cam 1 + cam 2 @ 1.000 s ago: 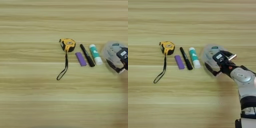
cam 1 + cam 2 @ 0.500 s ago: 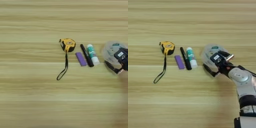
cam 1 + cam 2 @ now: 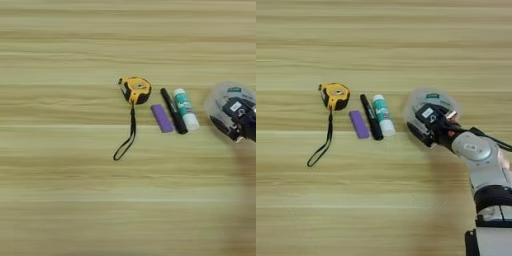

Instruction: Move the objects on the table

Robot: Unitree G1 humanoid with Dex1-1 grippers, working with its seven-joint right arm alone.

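On the tan wooden surface [image 3: 60, 200], the clear tape roll [image 3: 431, 95] at right has stayed in place with the end effector [image 3: 426, 125] set on it; I cannot tell whether it is gripped. The glue stick [image 3: 382, 115] has shifted left, now touching the black marker [image 3: 371, 117]: the move looks underway
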